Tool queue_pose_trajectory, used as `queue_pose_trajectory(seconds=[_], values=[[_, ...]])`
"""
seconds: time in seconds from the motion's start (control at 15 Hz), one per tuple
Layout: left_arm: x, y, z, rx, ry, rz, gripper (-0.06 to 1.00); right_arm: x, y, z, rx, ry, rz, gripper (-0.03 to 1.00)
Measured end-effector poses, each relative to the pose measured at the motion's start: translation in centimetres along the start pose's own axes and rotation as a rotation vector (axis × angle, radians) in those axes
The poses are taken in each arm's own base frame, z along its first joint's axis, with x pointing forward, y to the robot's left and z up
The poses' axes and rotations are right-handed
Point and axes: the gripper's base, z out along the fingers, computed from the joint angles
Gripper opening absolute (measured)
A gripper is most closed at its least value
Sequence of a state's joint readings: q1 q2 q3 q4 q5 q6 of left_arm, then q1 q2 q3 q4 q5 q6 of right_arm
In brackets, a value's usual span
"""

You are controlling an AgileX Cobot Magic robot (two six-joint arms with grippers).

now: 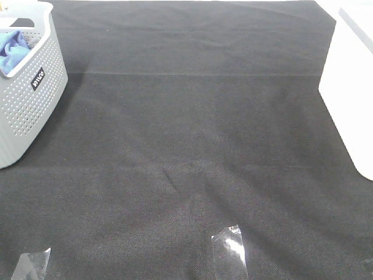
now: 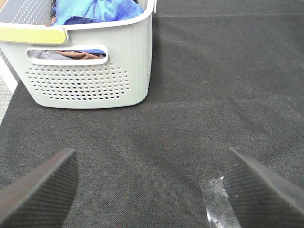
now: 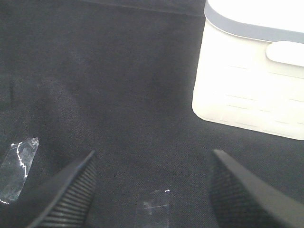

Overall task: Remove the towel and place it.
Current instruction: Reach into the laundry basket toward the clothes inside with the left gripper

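Starting with left gripper [image 2: 151,159], right gripper [image 3: 154,156] open, empty; probably reaching into far-left basket [image 1: 29,116] for towel [image 1: 13,49] next.

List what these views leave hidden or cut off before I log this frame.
- towel: left wrist view, mostly behind the basket wall, cut by the frame edge; tag unseen.
- brown item in the handle slot: too little shows to identify.
- white bin: cut by the exterior view's right edge; its top is washed out in the right wrist view.
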State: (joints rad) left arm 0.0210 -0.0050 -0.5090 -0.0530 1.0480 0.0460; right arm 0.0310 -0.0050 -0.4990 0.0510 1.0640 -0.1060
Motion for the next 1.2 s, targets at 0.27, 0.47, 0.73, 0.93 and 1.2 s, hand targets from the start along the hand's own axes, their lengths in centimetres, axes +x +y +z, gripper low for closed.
queue_pose_trajectory(seconds=[0.27, 0.47, 0.73, 0.93, 1.2], values=[[0.0, 0.0, 0.0, 0.0, 0.0, 0.0, 0.77, 0.0, 0.0, 0.0, 0.0, 0.0, 0.0, 0.64], [0.0, 0.0, 0.0, 0.0, 0.0, 0.0, 0.77, 0.0, 0.0, 0.0, 0.0, 0.0, 0.0, 0.64], [0.0, 0.02, 0.0, -0.002, 0.0, 0.004, 0.88, 0.0, 0.01, 0.0, -0.001, 0.0, 0.0, 0.64], [0.0, 0.05, 0.0, -0.005, 0.0, 0.008, 0.99, 0.0, 0.01, 0.0, -0.001, 0.0, 0.0, 0.64], [0.0, 0.06, 0.0, -0.006, 0.0, 0.009, 0.99, 0.0, 0.01, 0.0, -0.001, 0.0, 0.0, 0.64]])
